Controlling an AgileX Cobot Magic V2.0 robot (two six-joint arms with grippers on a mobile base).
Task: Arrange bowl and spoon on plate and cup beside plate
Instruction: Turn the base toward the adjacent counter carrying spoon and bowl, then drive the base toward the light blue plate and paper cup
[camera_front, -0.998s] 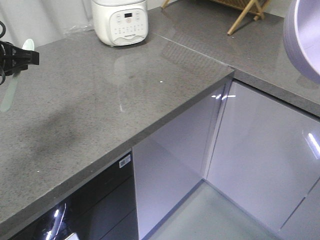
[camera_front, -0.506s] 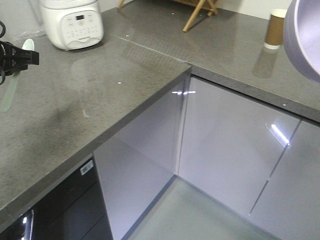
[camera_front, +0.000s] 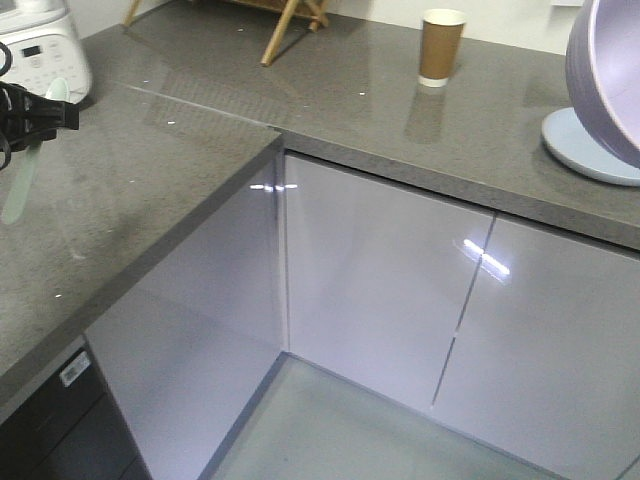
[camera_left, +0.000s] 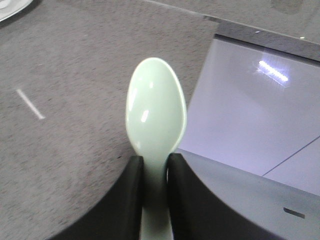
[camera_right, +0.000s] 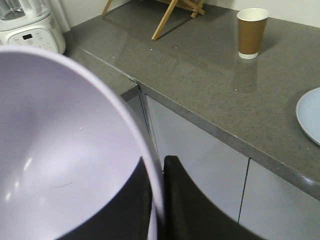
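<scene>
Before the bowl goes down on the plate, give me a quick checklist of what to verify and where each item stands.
1. Bowl rim pinched between right fingers: ok.
2. Spoon held in left fingers, scoop end out: ok.
3. Plate flat on the counter, visible part bare: ok.
4. Cup upright, apart from plate: ok.
5. Bowl centred over plate: cannot tell.

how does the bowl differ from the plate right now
The bowl is lilac and deep; the plate is pale blue and flat. The bowl is tipped on edge, clamped at its rim by the right gripper; the plate lies flat on the counter. Both are round and plain.
</scene>
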